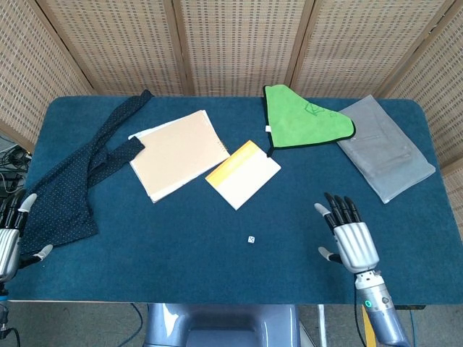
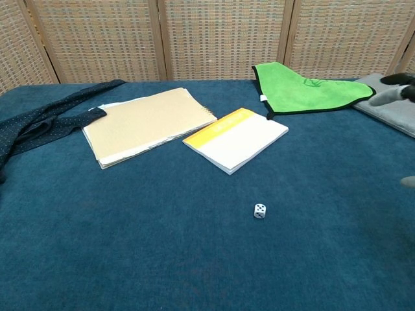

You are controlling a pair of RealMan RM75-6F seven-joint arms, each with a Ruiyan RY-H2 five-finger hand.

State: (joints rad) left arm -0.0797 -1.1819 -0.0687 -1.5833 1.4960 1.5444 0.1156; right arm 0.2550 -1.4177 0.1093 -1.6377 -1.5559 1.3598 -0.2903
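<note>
At the near left edge of the blue table (image 1: 181,267), the left hand (image 1: 9,231) sits half out of view, fingers spread and holding nothing, just beside the near end of a dark dotted tie (image 1: 69,184). The tie runs from there to the far left, one end draped over a tan notebook (image 1: 177,153), so lifting the notebook would likely drag it. To the right, just beside the notebook, lies a white booklet with a yellow band (image 1: 242,174). Near of the booklet, alone on open cloth, sits a small white die (image 1: 251,239), with free room on every side. Further right, the right hand (image 1: 347,235) hovers palm down over the near right of the table, fingers wide apart and empty; the grey pouch is the closest thing to it. At the far right, a green cloth (image 1: 304,123) meets a grey folded pouch (image 1: 385,148) that reaches close to the right edge.
</note>
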